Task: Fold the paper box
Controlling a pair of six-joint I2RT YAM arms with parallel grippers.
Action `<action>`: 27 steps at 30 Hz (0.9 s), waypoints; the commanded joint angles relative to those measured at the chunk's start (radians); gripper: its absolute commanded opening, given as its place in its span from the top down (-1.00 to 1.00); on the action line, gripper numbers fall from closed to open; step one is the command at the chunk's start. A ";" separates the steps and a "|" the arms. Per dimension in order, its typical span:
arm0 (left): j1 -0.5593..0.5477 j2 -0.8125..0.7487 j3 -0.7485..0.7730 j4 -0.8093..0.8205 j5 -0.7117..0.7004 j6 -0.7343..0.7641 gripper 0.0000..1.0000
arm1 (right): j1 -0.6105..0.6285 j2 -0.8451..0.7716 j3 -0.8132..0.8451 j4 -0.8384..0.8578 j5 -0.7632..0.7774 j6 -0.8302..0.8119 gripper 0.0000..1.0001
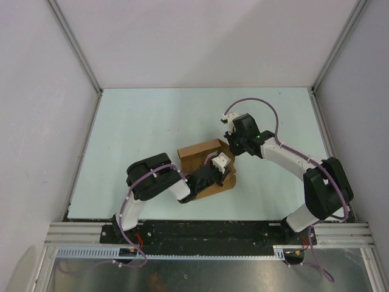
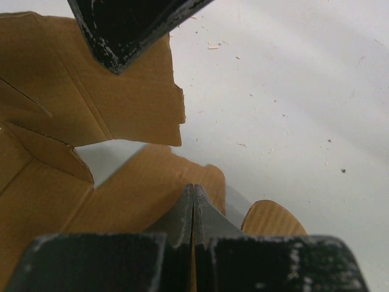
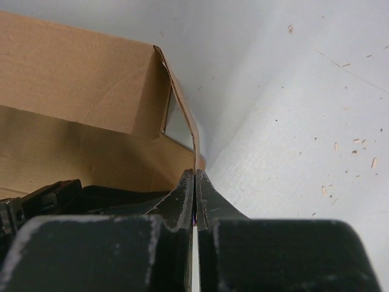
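1. Counter (image 1: pixel 152 121): pale and matt, walled by white panels. It carries the one work item near its front middle, between the two arms.
2. Paper box (image 1: pixel 196 156): plain brown thin card, part-formed.
   - The right wrist view shows one wall panel standing, with a creased corner and a narrow end flap turned up.
   - The left wrist view shows other flaps and tabs splayed low over the counter.
   - Judged roughly midway: the body is raised, but the ends are not closed and the tabs are not tucked.
3. Right gripper (image 3: pixel 195 173): at the box's far-right corner, jaws pressed together. The upright flap's edge runs down to their tips. Whether card is nipped between them cannot be told.
4. Left gripper (image 2: pixel 193 188): over the box's near side, jaws pressed together above a loose flap. Nothing is plainly held.
5. Crumbs (image 3: pixel 354 152): pale specks scattered on the counter beside the box.
6. Markings: none readable. The card is unprinted, and no brand or label shows on the arms.
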 commanded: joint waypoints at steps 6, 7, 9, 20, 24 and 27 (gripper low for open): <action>0.004 -0.023 -0.007 0.019 0.013 0.021 1.00 | 0.010 -0.015 0.031 -0.013 -0.013 0.131 1.00; 0.004 -0.052 -0.016 0.018 0.018 0.021 1.00 | 0.016 -0.009 0.031 -0.011 0.001 0.131 1.00; 0.004 -0.089 -0.048 0.015 0.022 0.024 1.00 | 0.036 -0.002 0.033 -0.014 0.025 0.136 1.00; 0.002 -0.365 -0.194 -0.010 0.153 0.000 1.00 | 0.064 0.002 0.031 -0.022 0.143 0.154 1.00; 0.004 -0.592 -0.249 -0.111 0.141 0.023 1.00 | 0.068 0.004 0.033 -0.024 0.156 0.151 1.00; 0.026 -0.707 -0.237 -0.282 0.096 0.061 0.95 | 0.073 0.005 0.031 -0.022 0.163 0.145 1.00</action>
